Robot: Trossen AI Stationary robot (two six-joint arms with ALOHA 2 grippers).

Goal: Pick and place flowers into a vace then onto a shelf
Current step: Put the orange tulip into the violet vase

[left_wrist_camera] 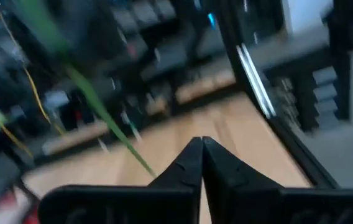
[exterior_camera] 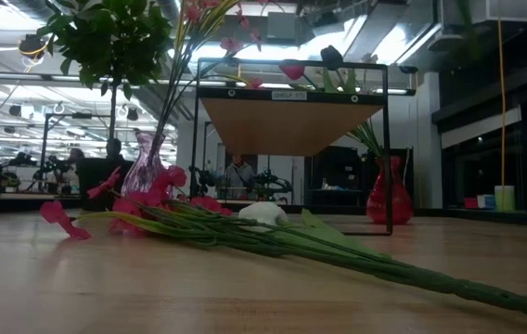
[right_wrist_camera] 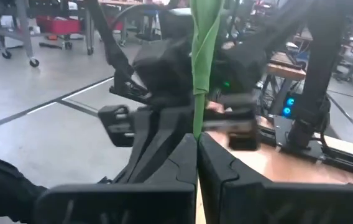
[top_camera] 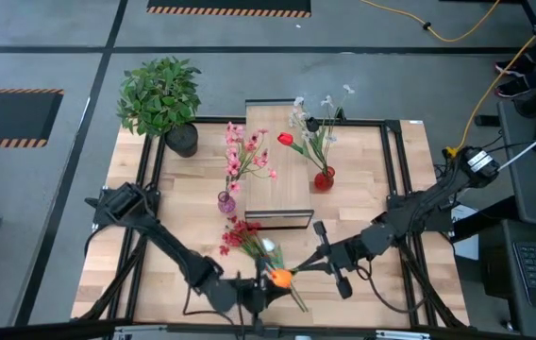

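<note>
An orange-blossomed flower [top_camera: 279, 278] sits between my two grippers near the table's near edge. My right gripper [top_camera: 298, 267] [right_wrist_camera: 196, 135] is shut on a green stem. My left gripper [top_camera: 266, 286] [left_wrist_camera: 201, 142] is shut, and a green stem [left_wrist_camera: 102, 112] runs past one of its fingers. Loose flowers [top_camera: 245, 236] [exterior_camera: 199, 218] with red and white blossoms lie flat on the table. Beside the shelf [top_camera: 273, 142] [exterior_camera: 291, 125], a purple vase [top_camera: 226, 201] [exterior_camera: 146, 167] and a red vase [top_camera: 324, 178] [exterior_camera: 389, 190] stand on the table, both with flowers in them. My right gripper pinches the green stem [right_wrist_camera: 195, 121] between its two fingertips. The stem stands up out of the tips, across the fingers, toward the left arm beyond. My left gripper: the stem vanishes behind the side of one finger [left_wrist_camera: 176, 168], so I cannot tell whether it touches.
A bushy potted plant [top_camera: 159, 94] [exterior_camera: 110, 37] stands at the table's far left corner. A black metal frame [top_camera: 393, 189] runs along the table's sides. Bare wood lies left of the loose flowers and at the table's right. Cables run on the floor beyond.
</note>
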